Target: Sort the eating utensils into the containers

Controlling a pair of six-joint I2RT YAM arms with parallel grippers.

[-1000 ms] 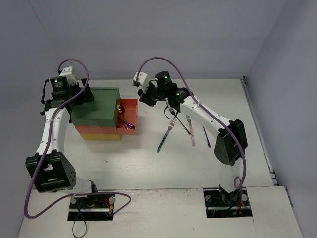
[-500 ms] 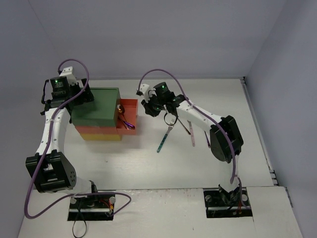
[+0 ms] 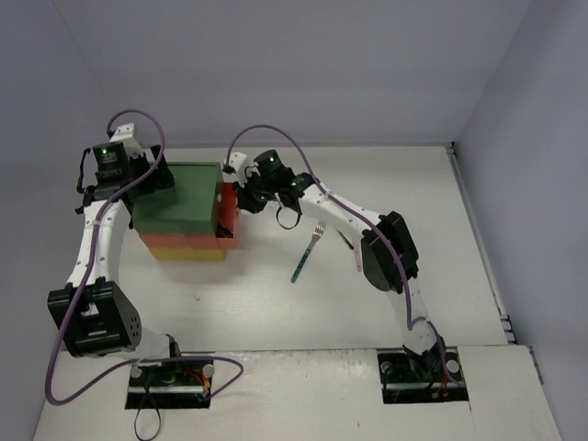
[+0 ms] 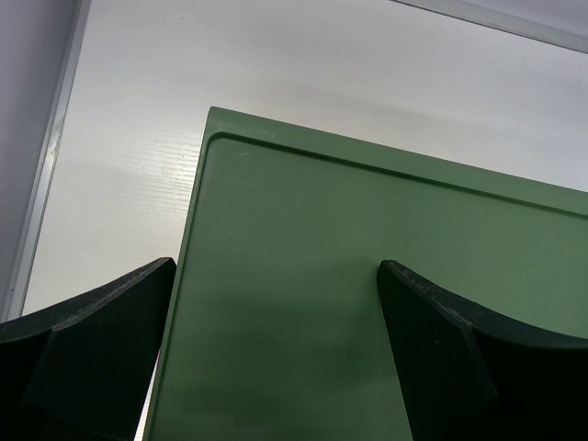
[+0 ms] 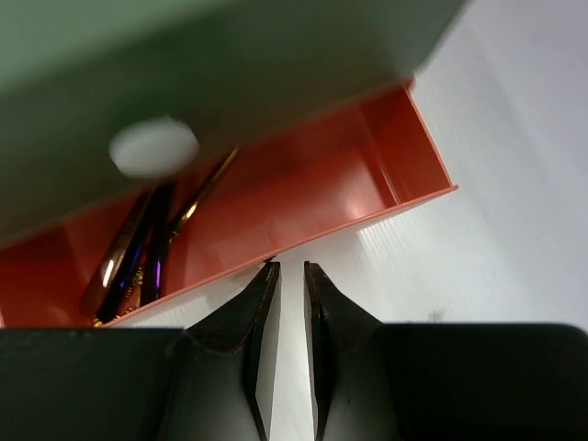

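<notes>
fingers [image 5: 257, 322] of your right gripper [image 5: 287, 267] almost together, at the front rim of the orange-red drawer [image 5: 322, 184], left gripper [image 4: 276, 266] spread wide over the drawer unit's green top [image 4: 386, 202]

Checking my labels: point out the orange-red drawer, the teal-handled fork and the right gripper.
orange-red drawer [image 5: 349, 197], right wrist view, bare inner wall.
teal-handled fork [image 3: 306, 253], top external view, mid-handle.
right gripper [image 5: 288, 268], right wrist view, between its fingers' tips.

Soft, even light from above leaves the white table [image 3: 276, 294] bright, with only faint, short shadows. Up close in the right wrist view the green top [image 5: 184, 55] and its knob [image 5: 153, 147] blur badly; a pale glare sits on the drawer [image 5: 354, 197] floor.
</notes>
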